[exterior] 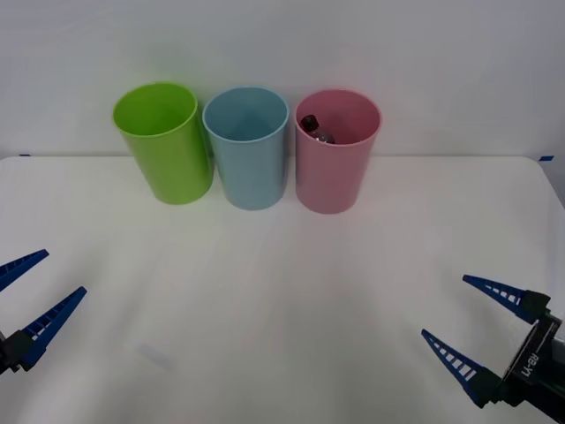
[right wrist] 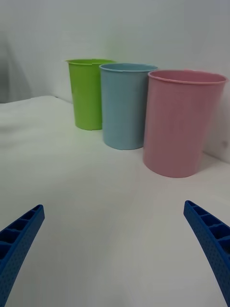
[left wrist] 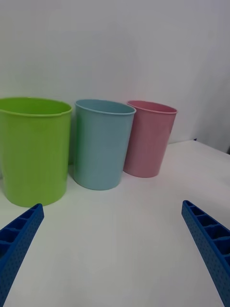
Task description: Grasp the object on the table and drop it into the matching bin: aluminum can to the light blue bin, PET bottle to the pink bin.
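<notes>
Left hand [exterior: 25,305]: low at the left edge of the front view, near the surface's front; its two blue ribbed fingers are spread wide with nothing between them. In the left wrist view the hand [left wrist: 112,254] has one finger at each lower corner and bare white surface between.
Surface [exterior: 282,300]: plain white, wide; its back edge runs just behind the three bins, where it meets a pale wall. A broad open stretch lies between the two hands and from the hands up to the bins.
Lime green bin [exterior: 163,141]: leftmost of the row at the back, upright, its side very close to the blue one; whether they touch cannot be told.
Light blue bin [exterior: 247,146]: middle of the row, upright, close between its two neighbours.
Pink bin [exterior: 337,150]: rightmost of the row, upright, with free surface to its right as far as the surface's right edge.
PET bottle [exterior: 316,131]: inside the pink bin, leaning against the wall nearer the blue bin; its black cap and a bit of clear neck show below the rim.
Right hand [exterior: 477,331]: low at the right edge of the front view, fingers spread wide and holding nothing; in the right wrist view the hand [right wrist: 115,249] faces the row across open surface, with the pink bin nearest.
</notes>
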